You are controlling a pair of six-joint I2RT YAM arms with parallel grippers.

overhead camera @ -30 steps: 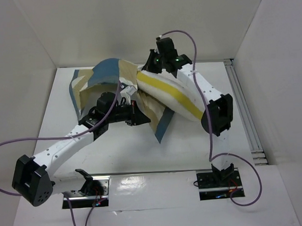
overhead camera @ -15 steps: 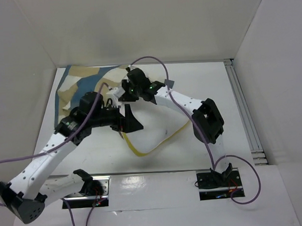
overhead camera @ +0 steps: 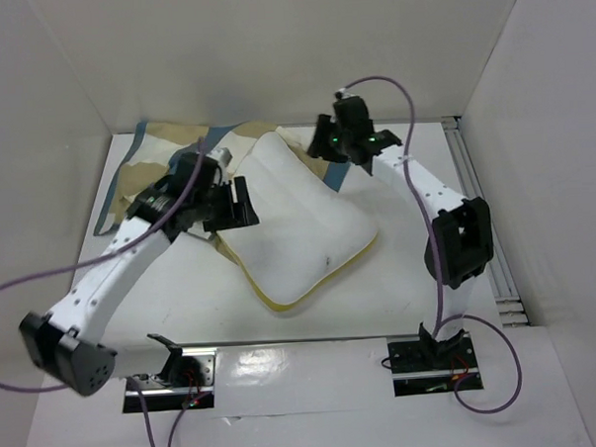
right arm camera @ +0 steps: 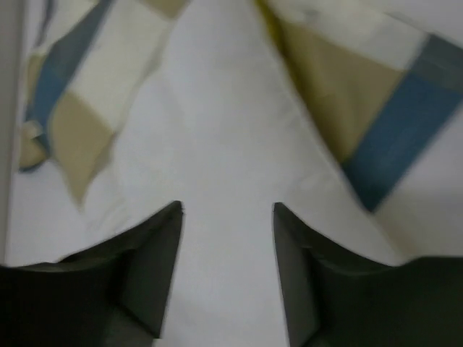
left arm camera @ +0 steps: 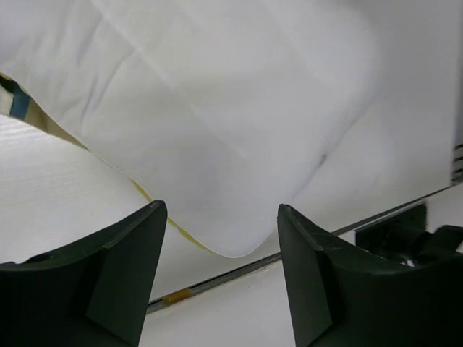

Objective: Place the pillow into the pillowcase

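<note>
The white pillow (overhead camera: 300, 221) lies flat mid-table, its yellow piped edge along the near side; it also fills the left wrist view (left arm camera: 217, 108) and the right wrist view (right arm camera: 217, 144). The checked blue, tan and cream pillowcase (overhead camera: 152, 166) is spread at the back left, partly under the pillow's far corner (right arm camera: 376, 130). My left gripper (overhead camera: 242, 202) (left arm camera: 221, 213) stands open at the pillow's left edge, holding nothing. My right gripper (overhead camera: 328, 169) (right arm camera: 227, 210) hangs open over the pillow's far corner, with nothing between its fingers.
White walls close in the table at the back and both sides. An aluminium rail (overhead camera: 481, 211) runs along the right side. The arm bases (overhead camera: 428, 359) sit at the near edge, and purple cables loop off both arms.
Both grippers have opened and let go. The pillow now lies flat on the table. The right gripper moved right, and the left gripper shifted to the pillow's left edge.
</note>
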